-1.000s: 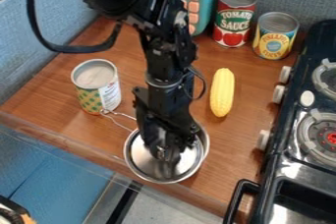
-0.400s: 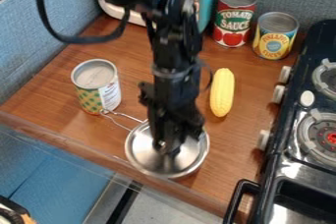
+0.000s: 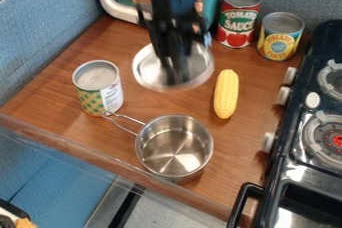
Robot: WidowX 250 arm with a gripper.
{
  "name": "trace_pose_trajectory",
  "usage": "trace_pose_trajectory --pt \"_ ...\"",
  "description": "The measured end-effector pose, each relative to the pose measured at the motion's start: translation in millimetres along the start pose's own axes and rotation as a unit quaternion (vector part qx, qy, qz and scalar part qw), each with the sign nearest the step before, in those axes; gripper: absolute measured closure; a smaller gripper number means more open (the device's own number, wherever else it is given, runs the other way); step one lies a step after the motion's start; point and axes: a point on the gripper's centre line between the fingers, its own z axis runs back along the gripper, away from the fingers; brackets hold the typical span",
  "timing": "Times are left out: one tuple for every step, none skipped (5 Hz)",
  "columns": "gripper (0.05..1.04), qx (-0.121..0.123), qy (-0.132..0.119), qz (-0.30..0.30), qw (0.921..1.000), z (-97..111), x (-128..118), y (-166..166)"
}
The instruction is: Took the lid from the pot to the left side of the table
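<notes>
Metal lid (image 3: pixel 147 70) hangs above the counter (image 3: pixel 57 92), farther from the front edge than the uncovered saucepan (image 3: pixel 152 147); you have your gripper (image 3: pixel 176 78) with its jaws closed on the lid.

Blurred tool (image 3: pixel 176 78) and lid (image 3: pixel 148 71), cropped stove (image 3: pixel 297 167)

The scene is lit brightly and evenly. The fingers (image 3: pixel 182 74) and the lid (image 3: pixel 149 68) around them are blurred. Nearer than the fingers, pale glare is caught inside the pot (image 3: pixel 175 147); nearer and to their right, white highlights are reflected by the stove (image 3: pixel 295 173).
</notes>
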Motion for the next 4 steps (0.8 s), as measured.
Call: trace_pose_trajectory --pt "0.801 0.009 -0.006 0.047 0.9989 -6.5 19.6 38.9" --pt "0.801 0.026 -0.015 0.101 0.9944 -22.0 39.4 79.7" --pt "0.801 0.05 -0.015 0.129 0.9902 -40.9 50.1 105.7" --pt "0.801 0.07 0.004 0.145 0.987 -59.8 53.0 120.8"
